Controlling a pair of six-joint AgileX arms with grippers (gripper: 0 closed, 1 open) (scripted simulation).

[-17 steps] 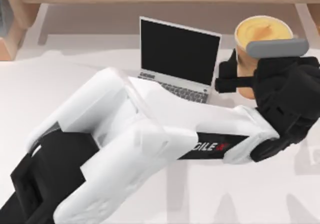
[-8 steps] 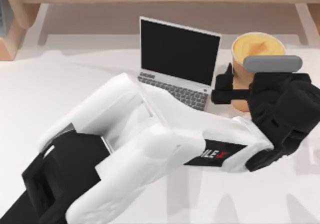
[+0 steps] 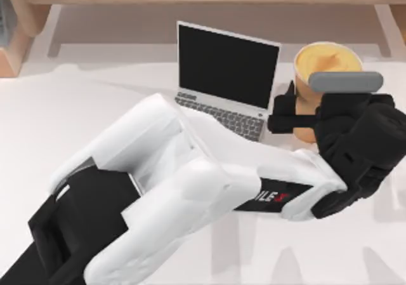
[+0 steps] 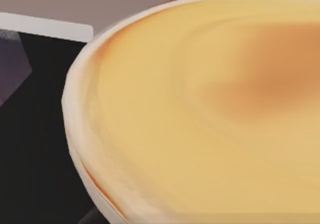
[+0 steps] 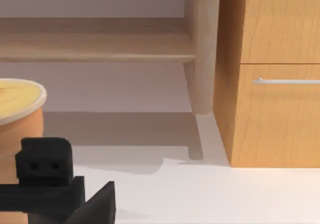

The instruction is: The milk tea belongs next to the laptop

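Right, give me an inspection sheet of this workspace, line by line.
Surface: white table, bare around the job's things.
Job's things: milk tea upright just right of the open laptop.
Clutter: nothing seen.
Grippers: left gripper around the milk tea's side, arm stretched across the table; right: nothing seen.
Cables: nothing seen.
Surroundings: wooden shelf behind the table, wooden cabinet with a metal handle.
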